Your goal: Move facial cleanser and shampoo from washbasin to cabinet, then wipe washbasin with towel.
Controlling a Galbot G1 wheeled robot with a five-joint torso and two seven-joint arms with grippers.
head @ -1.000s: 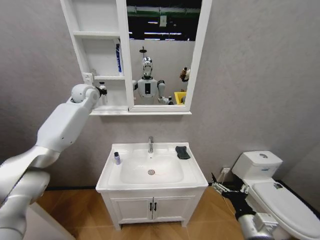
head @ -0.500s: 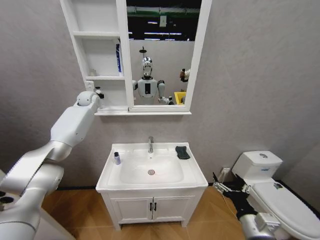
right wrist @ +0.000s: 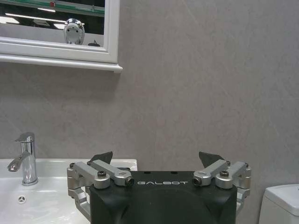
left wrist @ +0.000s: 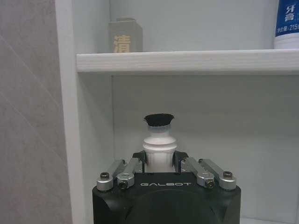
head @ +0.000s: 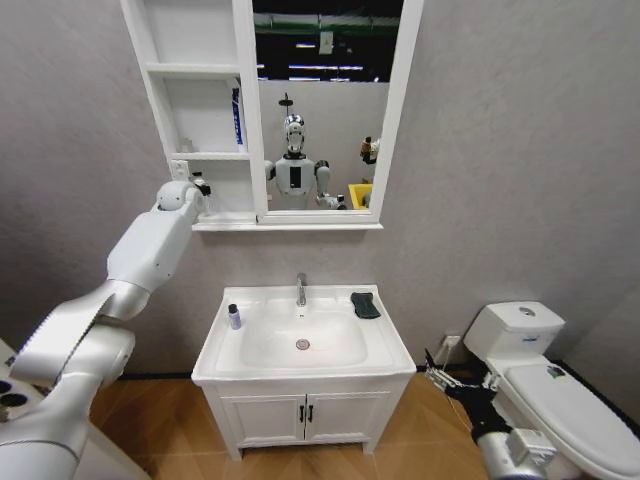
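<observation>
Nearest me, my right gripper [right wrist: 158, 164] hangs low by the toilet [head: 560, 395], its jaws spread wide and holding nothing; I leave that arm parked.

Below and ahead is the washbasin [head: 303, 372]. A small dark-capped bottle [head: 234, 317] stands on its left rim, and the dark towel [head: 365, 305] lies folded on the right rim beside the faucet [head: 301, 289]. So one item is yet to be carried, and the wiping has not begun.

Higher up, my left arm reaches to the cabinet [head: 198, 110]. The left gripper [left wrist: 160, 161] sits at the mouth of the lowest open shelf, jaws drawn in narrow around the neck of a white bottle with a black cap [left wrist: 159, 140]. Whether it is the cleanser or the shampoo I cannot tell. The base of the bottle is hidden behind the gripper body, so I cannot tell if it rests on the shelf floor.

To place it well, I would keep the bottle upright, stay off the left side wall, and lower gently before releasing. I would open only a little, then draw straight back so the fingers do not tip it.

Farther in, a beige block [left wrist: 125, 36] and a blue-lettered tube [left wrist: 286, 24] stand on the shelf above.
</observation>
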